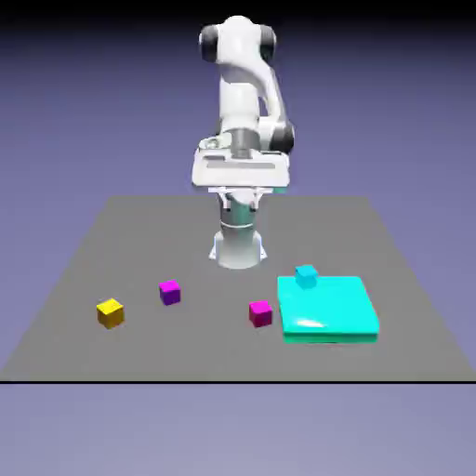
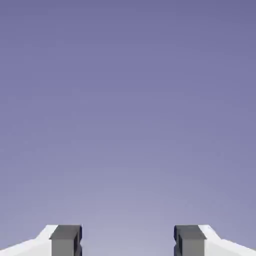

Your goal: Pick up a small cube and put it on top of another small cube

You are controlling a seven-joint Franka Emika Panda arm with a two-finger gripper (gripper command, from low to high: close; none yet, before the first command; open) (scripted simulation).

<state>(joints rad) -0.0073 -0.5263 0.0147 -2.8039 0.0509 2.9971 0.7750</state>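
While the claw (image 2: 128, 241) hangs high w/ fingers apart, holding nothing, 4 cubes sit on the table (image 1: 139, 232): yellow cube (image 1: 110, 312) left, purple cube (image 1: 169, 292), magenta cube (image 1: 260, 313), cyan cube (image 1: 306, 275) on a cyan slab (image 1: 335, 311) right.

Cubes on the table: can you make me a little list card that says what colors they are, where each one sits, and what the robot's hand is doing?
yellow cube: on the table, farthest toward the exterior view's left
purple cube: on the table, apart from the others
magenta cube: on the table, just beside the cyan slab
cyan cube: at the slab's far corner
stacked cubes: none yet
gripper: open, holding nothing, raised above the table
hand view: only backdrop
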